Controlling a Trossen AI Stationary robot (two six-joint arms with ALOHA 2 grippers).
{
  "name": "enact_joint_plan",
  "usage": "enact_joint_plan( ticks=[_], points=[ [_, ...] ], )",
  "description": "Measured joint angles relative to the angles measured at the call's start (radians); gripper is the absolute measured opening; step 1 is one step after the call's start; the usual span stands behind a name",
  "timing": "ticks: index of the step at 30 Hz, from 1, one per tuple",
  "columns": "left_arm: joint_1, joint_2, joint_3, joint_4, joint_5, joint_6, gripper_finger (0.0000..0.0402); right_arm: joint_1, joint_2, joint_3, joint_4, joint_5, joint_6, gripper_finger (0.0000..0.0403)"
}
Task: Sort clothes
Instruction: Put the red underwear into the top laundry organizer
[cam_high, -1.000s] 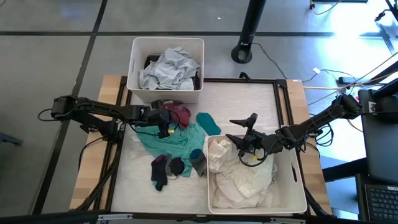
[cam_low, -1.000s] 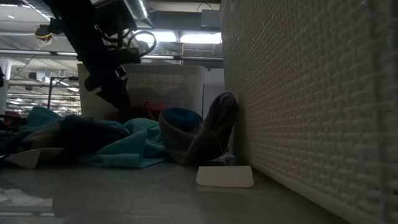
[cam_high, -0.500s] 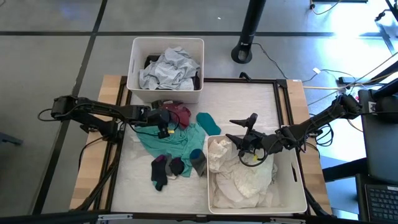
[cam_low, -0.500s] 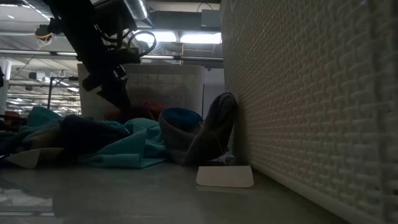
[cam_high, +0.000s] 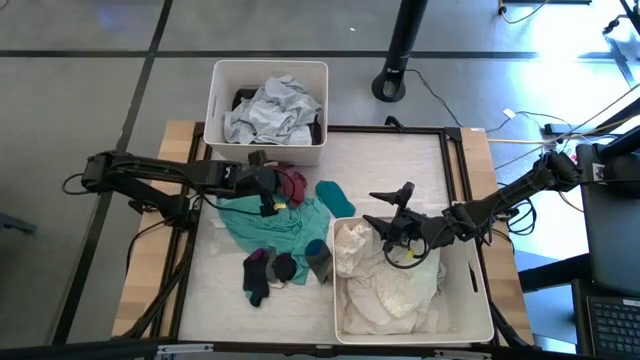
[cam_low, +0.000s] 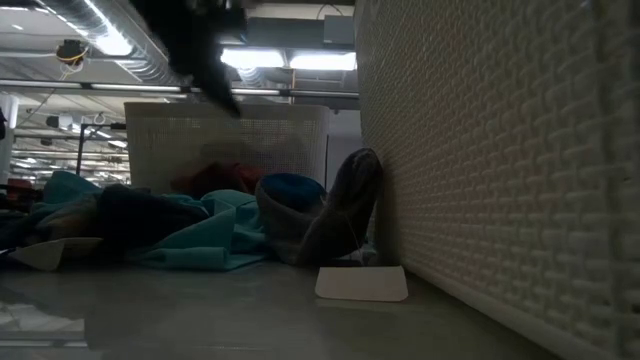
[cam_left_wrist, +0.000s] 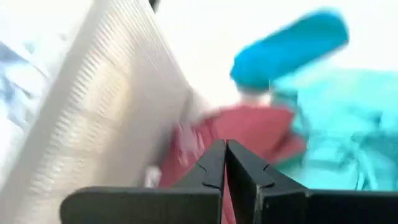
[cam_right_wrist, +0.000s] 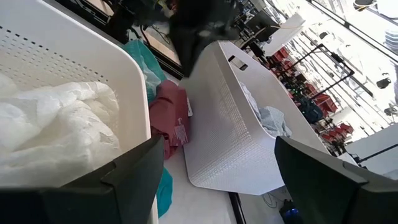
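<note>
Centrally, left gripper (cam_high: 268, 186) pinched shut, nothing visibly caught, over maroon garment (cam_high: 291, 183) for pickup; right gripper (cam_high: 398, 228) spread above white-clothes bin (cam_high: 480, 300), lower right.

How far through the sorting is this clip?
Partly done: pale grey clothes fill the far bin, white clothes the near bin. The left gripper is shut at the maroon garment; a grip isn't clear. The right gripper waits open over the near bin. The teal shirt and socks remain.
</note>
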Motion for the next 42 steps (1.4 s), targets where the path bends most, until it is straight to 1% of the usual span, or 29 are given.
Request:
enact_joint_plan(
  ticks=[3, 6, 9, 11, 14, 21, 26, 30, 34, 37, 40, 42],
  points=[
    [0.001, -0.018, 0.081, 0.003, -0.008, 0.034, 0.0002, 0.0, 0.0, 0.0, 0.0, 0.0, 0.0, 0.031],
    [0.001, -0.04, 0.122, 0.024, -0.009, 0.035, 0.0004, 0.0, 0.0, 0.0, 0.0, 0.001, 0.0, 0.031],
    [0.001, -0.047, 0.122, 0.003, 0.009, -0.012, 0.0016, 0.0, 0.0, 0.0, -0.002, 0.0, 0.0, 0.031],
    [0.001, -0.046, 0.11, -0.018, 0.024, -0.016, 0.0026, 0.0, 0.0, 0.0, -0.005, -0.01, 0.0, 0.031],
    [0.001, -0.038, 0.089, -0.029, 0.026, -0.036, 0.005, 0.0, 0.0, 0.0, -0.009, -0.017, 0.0, 0.031],
    [0.003, -0.026, -0.003, -0.048, 0.027, -0.089, 0.0128, 0.0, 0.0, 0.0, -0.012, -0.018, 0.005, 0.031],
    [0.003, -0.014, -0.089, -0.029, 0.027, -0.085, 0.0162, 0.0, 0.0, 0.0, -0.012, -0.017, 0.006, 0.031],
    [0.004, -0.003, -0.165, 0.022, 0.027, -0.041, 0.0168, 0.0, 0.0, 0.0, -0.011, -0.015, 0.006, 0.031],
    [0.004, -0.004, -0.241, 0.151, 0.023, 0.043, 0.0168, 0.0, 0.0, 0.0, -0.008, -0.012, 0.004, 0.031],
    [0.009, -0.004, -0.282, 0.261, 0.019, 0.076, 0.0168, 0.0, 0.0, 0.0, -0.007, -0.011, 0.002, 0.031],
    [0.024, -0.004, -0.311, 0.325, 0.02, 0.119, 0.0168, 0.0, 0.0, 0.0, -0.004, -0.003, 0.0, 0.031],
    [0.037, -0.004, -0.326, 0.358, 0.022, 0.145, 0.0159, 0.0, 0.0, 0.0, -0.003, -0.002, -0.003, 0.031]
  ],
)
